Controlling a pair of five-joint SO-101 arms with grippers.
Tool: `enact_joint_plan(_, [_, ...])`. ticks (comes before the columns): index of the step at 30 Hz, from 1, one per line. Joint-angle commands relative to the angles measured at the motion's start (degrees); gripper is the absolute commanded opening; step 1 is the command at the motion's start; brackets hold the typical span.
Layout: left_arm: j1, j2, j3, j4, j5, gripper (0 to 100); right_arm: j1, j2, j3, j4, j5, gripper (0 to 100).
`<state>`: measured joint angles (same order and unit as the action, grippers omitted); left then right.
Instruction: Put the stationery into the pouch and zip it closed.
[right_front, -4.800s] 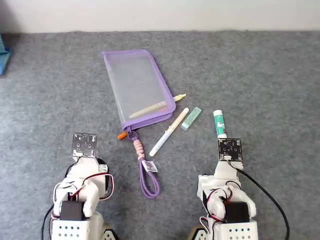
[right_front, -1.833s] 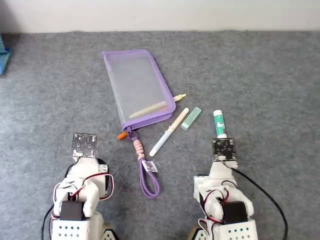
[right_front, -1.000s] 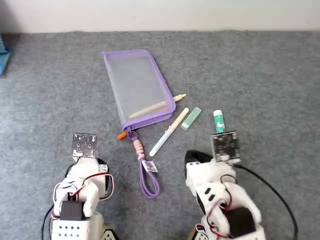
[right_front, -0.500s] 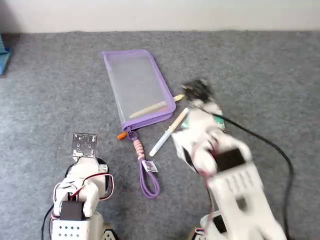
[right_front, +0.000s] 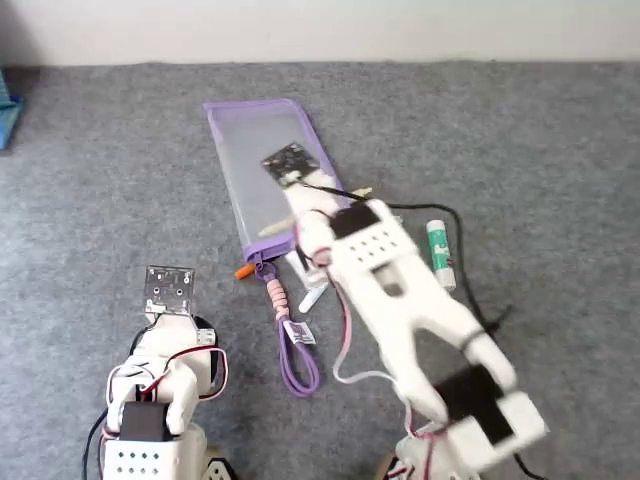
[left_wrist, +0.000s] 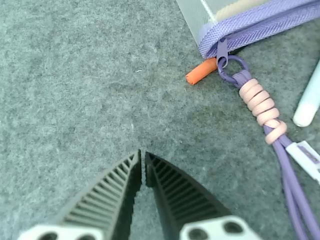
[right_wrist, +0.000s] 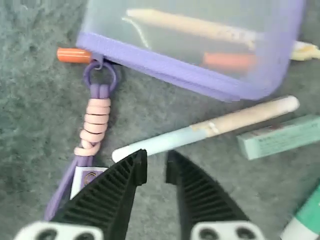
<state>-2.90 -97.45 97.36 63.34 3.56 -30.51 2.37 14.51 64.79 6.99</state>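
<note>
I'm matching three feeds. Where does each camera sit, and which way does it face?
High view: fixed above, looking down on the table; both arms show, the right arm stretched over the pouch.
Left wrist view: rides the left arm, looking past the shut left claw at the orange cap.
Right wrist view: rides the right arm, looking past the open right claw at a pen.
Shared: both wrist views show the pouch corner and orange cap.

surface: grey carpeted table (right_front: 560, 140) | on it: pouch (right_front: 250, 150) / pen (right_wrist: 210, 131) / glue stick (right_front: 439, 250) / green box (right_wrist: 280, 136)
</note>
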Motion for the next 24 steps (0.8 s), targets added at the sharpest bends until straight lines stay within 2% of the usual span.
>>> enact_joint_plan(1, [0.18, -0.70, -0.48, -1.23, -0.09, 1, -1.54, 6.99, -11.16, 4.53, -6.07, 18.6])
enact_joint_plan(3, [0.18, -0.70, -0.48, -1.23, -0.09, 1, -2.68, 11.30, -16.35, 6.90, -9.23, 19.4])
enact_joint_plan(9, [0.18, -0.70, -0.48, -1.23, -0.09, 1, -6.73, 22.20, -26.99, 10.33, -9.93, 19.3])
enact_joint_plan(14, [0.18, -0.70, -0.48, -1.23, -0.09, 1, -8.31, 26.95, -28.66, 10.33, -9.93, 19.3])
enact_joint_plan(24, [0.18, -0.70, -0.48, -1.23, -0.09, 1, -11.21, 27.47, -28.57, 10.95, -9.93, 19.3])
